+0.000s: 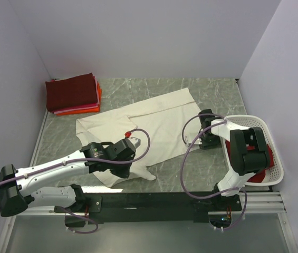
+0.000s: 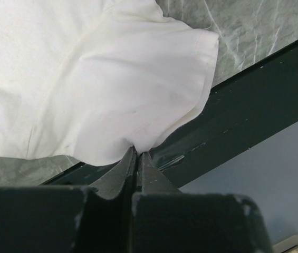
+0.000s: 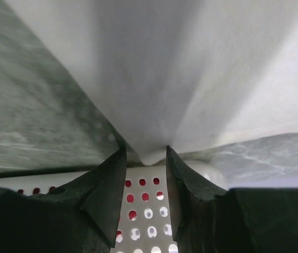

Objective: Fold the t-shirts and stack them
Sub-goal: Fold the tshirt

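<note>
You have one cream-white t-shirt (image 1: pixel 154 118) spread on the counter (image 1: pixel 212 92), its long axis slanting from near-left to far-right. Your left hand (image 2: pixel 136 153) is clamped tight on the shirt's near edge, beside a sleeve and just above the dark rail (image 2: pixel 254 89) along the counter's near side. Your right hand (image 3: pixel 145 153) sits at the shirt's right edge, next to the white basket (image 1: pixel 275 153). Its jaws stand apart with a fold of cloth between them, and no pinch is confirmed there. From the left hand the body of the shirt lies away toward the far side, and from the right hand toward the left, so any fold would, in my judgement, carry the gripped edges those ways. The right hand must first secure its hold. One folded stack (image 1: pixel 72 92) sits in the far-left corner, nearer your left arm. It is dark maroon on top, with pink and orange-red layers showing beneath; the number of layers cannot be counted. One basket is present, holding some red cloth (image 1: pixel 259 176) partly hidden by the right arm.
</note>
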You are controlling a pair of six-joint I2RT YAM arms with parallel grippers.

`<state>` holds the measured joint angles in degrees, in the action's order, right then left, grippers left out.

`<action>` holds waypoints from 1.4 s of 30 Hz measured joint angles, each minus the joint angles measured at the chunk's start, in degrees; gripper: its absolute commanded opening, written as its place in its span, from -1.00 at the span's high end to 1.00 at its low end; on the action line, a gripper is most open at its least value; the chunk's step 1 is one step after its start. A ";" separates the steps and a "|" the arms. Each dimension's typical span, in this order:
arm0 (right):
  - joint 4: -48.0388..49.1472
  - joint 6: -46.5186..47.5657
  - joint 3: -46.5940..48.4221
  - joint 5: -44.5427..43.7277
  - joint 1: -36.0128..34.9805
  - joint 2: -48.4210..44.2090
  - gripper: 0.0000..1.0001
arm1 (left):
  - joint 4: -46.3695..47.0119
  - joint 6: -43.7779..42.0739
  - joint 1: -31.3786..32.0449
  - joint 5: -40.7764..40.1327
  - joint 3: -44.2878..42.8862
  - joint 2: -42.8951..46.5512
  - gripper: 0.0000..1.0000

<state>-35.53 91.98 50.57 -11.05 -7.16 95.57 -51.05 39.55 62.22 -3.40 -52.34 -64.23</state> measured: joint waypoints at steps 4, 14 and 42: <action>1.84 -0.26 0.00 -2.47 0.35 0.98 0.37 | 0.28 0.07 -0.04 0.39 0.00 0.00 0.99; 2.69 -1.53 0.31 -0.59 2.21 0.55 0.97 | 0.46 0.26 -0.24 0.50 0.00 1.05 0.99; 6.67 -25.44 9.40 13.07 3.08 0.57 1.00 | -0.66 -4.09 -14.58 -2.95 -5.33 1.20 0.99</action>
<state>-28.86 66.54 59.96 2.02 -4.08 96.14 -51.70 35.46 47.64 -6.35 -57.67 -63.02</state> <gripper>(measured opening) 0.009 0.031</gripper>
